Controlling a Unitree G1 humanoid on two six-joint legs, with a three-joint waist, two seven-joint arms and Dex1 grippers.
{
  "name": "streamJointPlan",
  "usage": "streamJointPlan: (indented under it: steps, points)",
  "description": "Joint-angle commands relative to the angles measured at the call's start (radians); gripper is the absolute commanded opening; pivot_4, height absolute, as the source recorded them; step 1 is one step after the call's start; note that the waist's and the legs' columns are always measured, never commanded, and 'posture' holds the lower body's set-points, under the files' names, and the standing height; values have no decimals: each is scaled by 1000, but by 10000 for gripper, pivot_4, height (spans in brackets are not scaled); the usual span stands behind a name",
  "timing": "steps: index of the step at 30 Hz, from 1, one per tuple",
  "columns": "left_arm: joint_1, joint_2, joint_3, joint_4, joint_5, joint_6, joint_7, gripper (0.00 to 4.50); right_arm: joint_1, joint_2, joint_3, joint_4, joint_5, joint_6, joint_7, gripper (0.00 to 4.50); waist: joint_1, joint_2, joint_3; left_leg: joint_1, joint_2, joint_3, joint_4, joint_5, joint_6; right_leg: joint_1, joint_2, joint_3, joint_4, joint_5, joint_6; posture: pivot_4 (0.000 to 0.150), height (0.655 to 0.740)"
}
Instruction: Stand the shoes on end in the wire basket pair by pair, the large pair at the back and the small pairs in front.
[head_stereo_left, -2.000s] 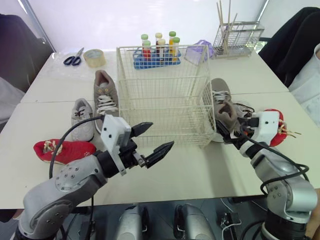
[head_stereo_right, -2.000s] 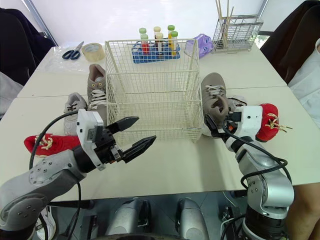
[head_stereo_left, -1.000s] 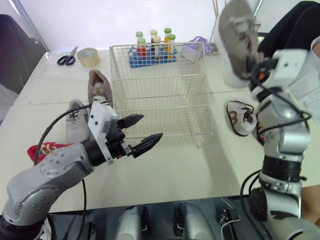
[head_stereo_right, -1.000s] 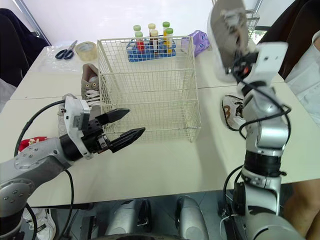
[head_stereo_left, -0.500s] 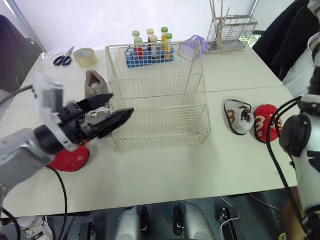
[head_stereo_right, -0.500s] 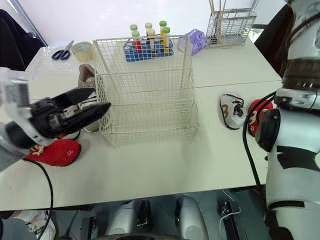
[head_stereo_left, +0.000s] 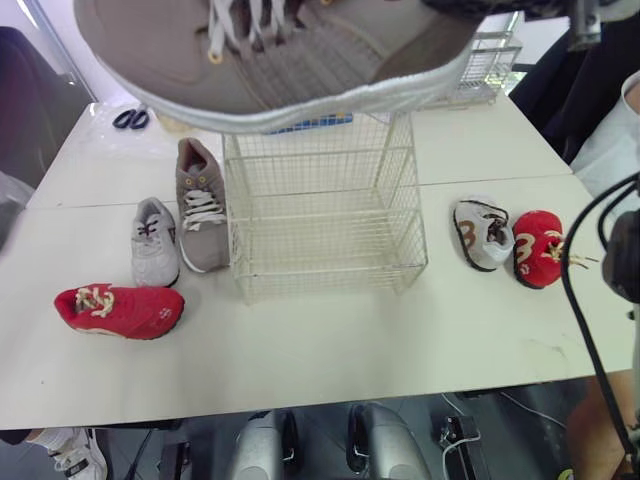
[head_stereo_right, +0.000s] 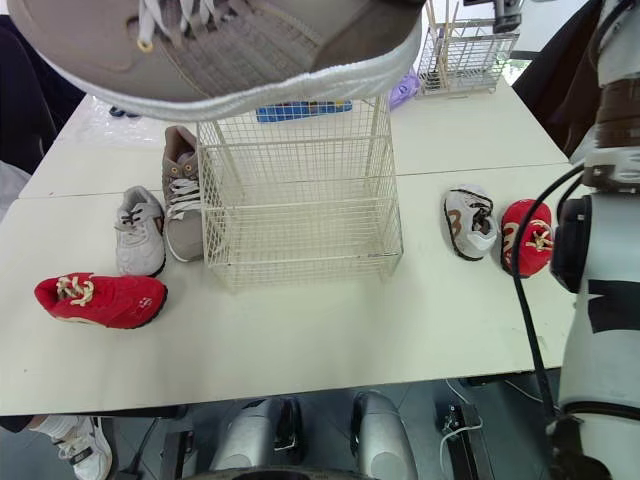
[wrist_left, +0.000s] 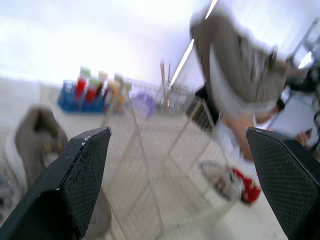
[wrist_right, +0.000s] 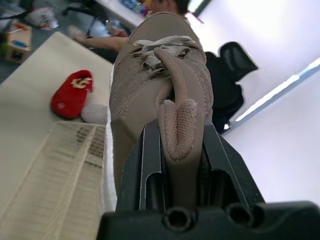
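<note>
A large tan shoe (head_stereo_left: 300, 60) hangs high over the wire basket (head_stereo_left: 320, 200), close to my head and lying sideways with its sole toward the basket. My right gripper (wrist_right: 180, 127) is shut on its heel collar. Its mate (head_stereo_left: 200, 205) lies on the table just left of the basket, beside a small grey shoe (head_stereo_left: 156, 243) and a red shoe (head_stereo_left: 120, 310). To the right of the basket lie a small white shoe (head_stereo_left: 480, 235) and a second red shoe (head_stereo_left: 540, 248). My left gripper (wrist_left: 177, 135) is open and holds nothing; it faces the basket from the left.
A blue rack of capped tubes (head_stereo_right: 300, 108) stands behind the basket, with scissors (head_stereo_left: 132, 118) at the back left and a wire holder with sticks (head_stereo_right: 465, 55) at the back right. A person's sleeve (head_stereo_left: 610, 130) shows at the table's right.
The right arm has swung the tan shoe from high on the right to across the top of the view, above the basket. The left gripper has drawn back leftwards, out of the head views.
</note>
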Motion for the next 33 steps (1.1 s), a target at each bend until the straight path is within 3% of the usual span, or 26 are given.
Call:
streamJointPlan:
  steps: [1, 7, 20, 23, 27, 30, 33]
  points:
    - [-80, 84, -93, -22, -18, 17, -49, 45000, 25, -52, 32, -128, 140, -19, 4, 2129, 2, -1, 0, 0, 0, 0, 0, 0, 0, 0, -1, 0, 0, 0, 0, 1500, 7400]
    - [-183, 119, -289, -95, -18, 49, -98, 45000, 49, -93, 65, -182, 206, -12, 4, 2129, -7, -1, 0, -1, -1, 2, 0, -1, 1, -1, -3, 1, 2, 2, 3, 1500, 7400]
    - [-517, 98, -655, -12, -18, 60, -110, 45000, 103, -140, 51, -308, 251, 47, 4, 2129, 0, -1, 1, 0, 0, 3, 0, 2, 3, -2, -1, 1, 4, 2, 3, 1500, 7400]
    - [-544, 88, -686, -1, -18, 78, -115, 37009, 107, -138, 45, -320, 252, 60, 4, 2078, 0, -2, 1, 0, -1, 3, 0, 2, 3, -2, -1, 1, 4, 2, 3, 1500, 7400]
    - [-543, 72, -695, -19, -18, 91, -123, 19806, 116, -132, 34, -323, 232, 78, 4, 2078, -1, -2, 1, 0, 0, 3, 0, 2, 3, -2, -1, 1, 5, 2, 3, 1500, 7400]
    - [-556, 49, -707, -37, -18, 70, -86, 12137, 115, -120, 21, -311, 202, 99, 4, 2078, -1, -2, 1, 0, 0, 3, 0, 2, 3, -2, -1, 1, 5, 2, 3, 1500, 7400]
    - [-587, -2, -712, -48, -18, 25, -31, 11857, 103, -85, -27, -266, 143, 144, -37, 15902, 0, -2, 1, 0, -1, 3, 1, 2, 3, -1, -1, 1, 5, 2, 3, 1500, 7400]
